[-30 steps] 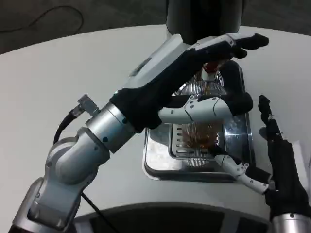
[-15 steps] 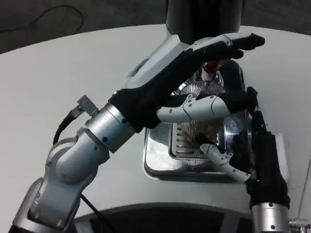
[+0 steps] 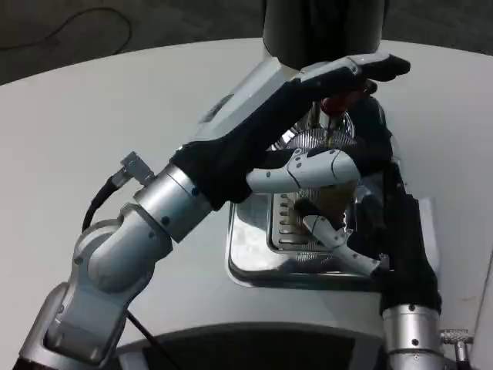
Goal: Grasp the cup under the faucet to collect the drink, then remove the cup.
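Cup (image 3: 327, 202) under faucet (image 3: 330, 108), on tray (image 3: 254, 258). Left hand (image 3: 308, 123) up at faucet, grip unclear. Right hand (image 3: 385, 231) beside cup, fingers apart, empty. Risk: tipping cup, spill onto surface (image 3: 115, 116).

1. You have one camera, the head view, mounted high on the robot and looking steeply down and forward over the white table (image 3: 115, 100)
2. It sits close: the left forearm (image 3: 154, 223) rises from the lower left corner, the right forearm (image 3: 412, 335) from the lower right edge
3. The dispenser body (image 3: 323, 27) is cut off by the top edge; dark floor shows beyond the table's far rim
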